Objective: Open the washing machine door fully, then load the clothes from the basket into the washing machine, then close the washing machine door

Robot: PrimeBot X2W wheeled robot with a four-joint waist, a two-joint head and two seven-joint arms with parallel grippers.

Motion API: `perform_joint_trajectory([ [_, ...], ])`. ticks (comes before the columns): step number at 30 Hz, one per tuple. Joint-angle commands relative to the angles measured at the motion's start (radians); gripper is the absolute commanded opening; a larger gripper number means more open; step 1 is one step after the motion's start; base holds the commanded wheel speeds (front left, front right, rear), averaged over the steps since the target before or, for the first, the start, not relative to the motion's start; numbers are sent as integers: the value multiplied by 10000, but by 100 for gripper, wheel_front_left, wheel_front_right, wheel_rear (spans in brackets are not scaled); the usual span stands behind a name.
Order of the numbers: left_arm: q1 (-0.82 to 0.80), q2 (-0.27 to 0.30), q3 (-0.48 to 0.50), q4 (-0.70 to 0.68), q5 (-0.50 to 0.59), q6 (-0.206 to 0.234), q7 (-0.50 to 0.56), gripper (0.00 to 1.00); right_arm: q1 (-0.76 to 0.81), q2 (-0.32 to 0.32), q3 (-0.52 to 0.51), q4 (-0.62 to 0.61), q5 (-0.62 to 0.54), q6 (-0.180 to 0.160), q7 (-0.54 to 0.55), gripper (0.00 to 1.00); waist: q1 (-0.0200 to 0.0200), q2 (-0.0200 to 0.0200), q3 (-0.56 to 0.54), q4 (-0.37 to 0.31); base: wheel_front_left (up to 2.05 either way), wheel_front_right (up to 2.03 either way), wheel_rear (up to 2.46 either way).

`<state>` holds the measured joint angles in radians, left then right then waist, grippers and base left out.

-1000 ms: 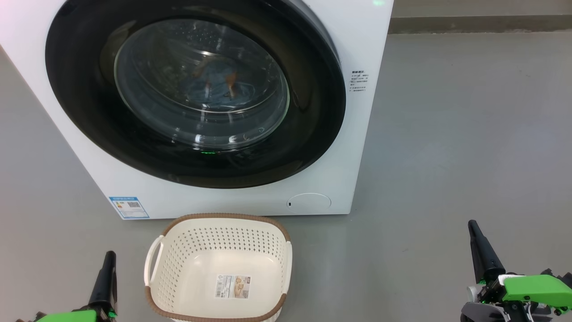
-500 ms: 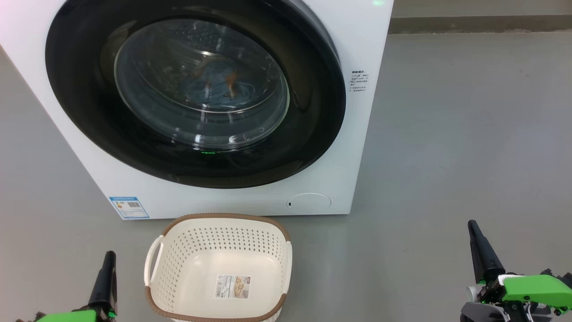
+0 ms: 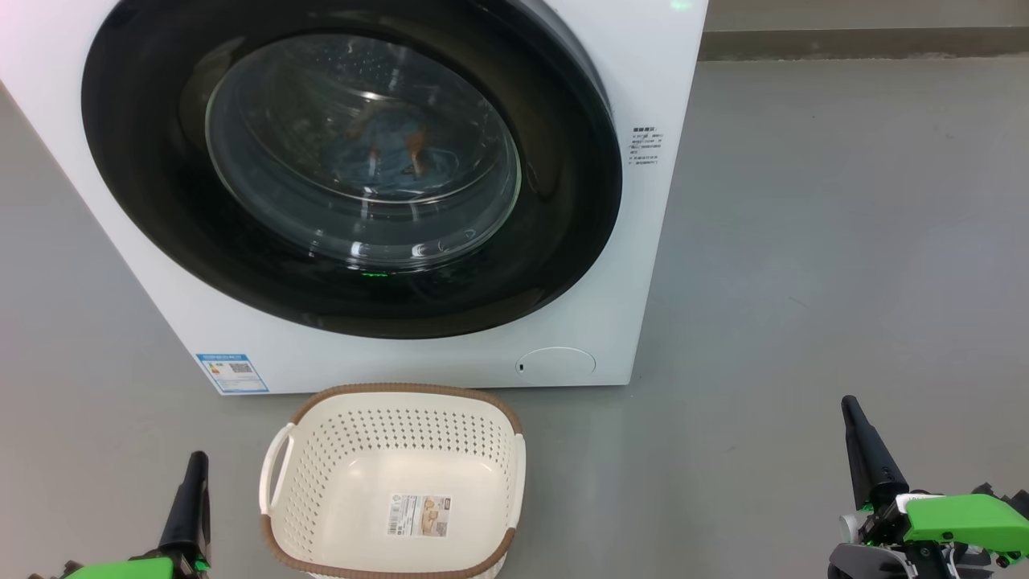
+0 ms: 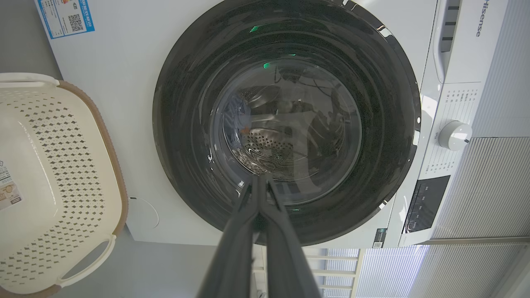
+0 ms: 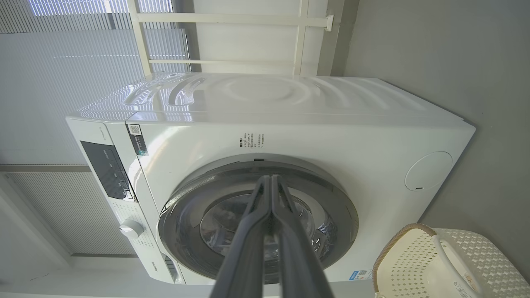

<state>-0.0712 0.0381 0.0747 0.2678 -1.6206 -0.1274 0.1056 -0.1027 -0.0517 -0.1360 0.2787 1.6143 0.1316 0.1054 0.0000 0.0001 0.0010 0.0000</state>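
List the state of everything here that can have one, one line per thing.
washing machine door: shut.
clothes: inside the drum, blue fabric visible through the door glass.
basket: empty, upright on the floor in front of the machine.
left gripper: shut, holding nothing.
right gripper: shut, holding nothing.

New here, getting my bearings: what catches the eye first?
The big round black door, shut, fills the front of the white washing machine, blue clothes visible through its glass. Before it on the grey floor sits an empty cream basket, with the left gripper and right gripper shut either side.
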Motion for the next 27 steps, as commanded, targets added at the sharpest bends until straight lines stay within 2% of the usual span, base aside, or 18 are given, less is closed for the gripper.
perform_joint_trajectory([
  [1,-419,162,351,-183,85,-33,42,0,-105,-9,239,-295,-42,-9,63,0,0,-1,0,0,0,0,0],
  [27,-421,153,363,-182,96,-33,52,0,-106,-4,231,-294,-49,-9,69,0,0,-1,0,0,0,0,0],
])
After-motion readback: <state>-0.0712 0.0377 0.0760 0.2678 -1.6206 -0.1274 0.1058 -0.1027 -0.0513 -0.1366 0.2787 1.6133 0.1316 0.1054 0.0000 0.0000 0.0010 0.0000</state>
